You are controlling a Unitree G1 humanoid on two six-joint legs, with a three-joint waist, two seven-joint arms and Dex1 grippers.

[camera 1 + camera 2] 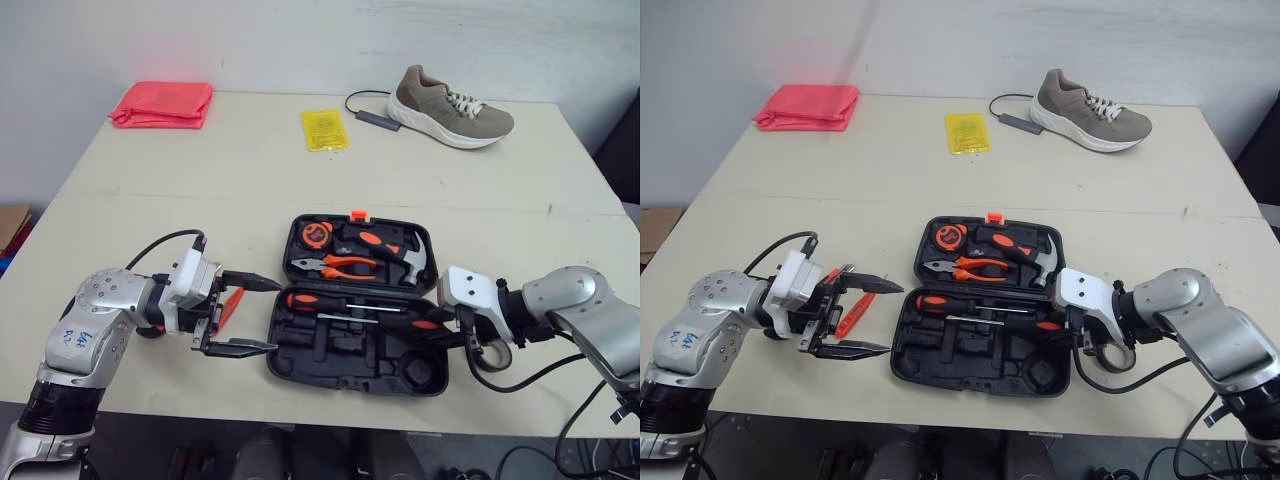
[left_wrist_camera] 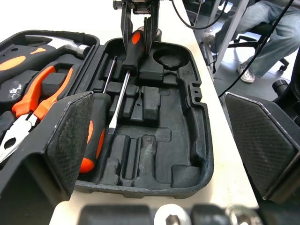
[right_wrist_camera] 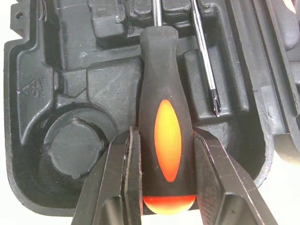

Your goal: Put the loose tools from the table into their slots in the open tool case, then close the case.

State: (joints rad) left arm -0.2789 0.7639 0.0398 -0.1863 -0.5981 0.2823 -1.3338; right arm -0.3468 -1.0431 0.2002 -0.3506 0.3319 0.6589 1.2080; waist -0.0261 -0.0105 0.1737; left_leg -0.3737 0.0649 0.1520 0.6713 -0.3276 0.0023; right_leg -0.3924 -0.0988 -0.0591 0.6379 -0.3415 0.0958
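Note:
The black tool case (image 1: 340, 365) lies open at the table's front middle. Its lid half holds a tape measure (image 1: 317, 234), orange pliers (image 1: 335, 266) and a hammer (image 1: 392, 250). My right gripper (image 1: 455, 330) is at the case's right end, shut on the black-and-orange handle of a flat screwdriver (image 3: 167, 136) that lies lengthwise in the base half. A second screwdriver (image 2: 96, 136) lies beside it. My left gripper (image 1: 272, 316) is open just left of the case, fingers pointing at it. A red-orange tool (image 1: 230, 305) lies on the table between the finger bases, not gripped.
At the back of the table are a tan shoe (image 1: 448, 108), a dark cable adapter (image 1: 375, 119), a yellow packet (image 1: 324, 129) and a red bag (image 1: 162, 104). A seated person's legs (image 2: 267, 28) appear beyond the table's front edge. The case sits close to the front edge.

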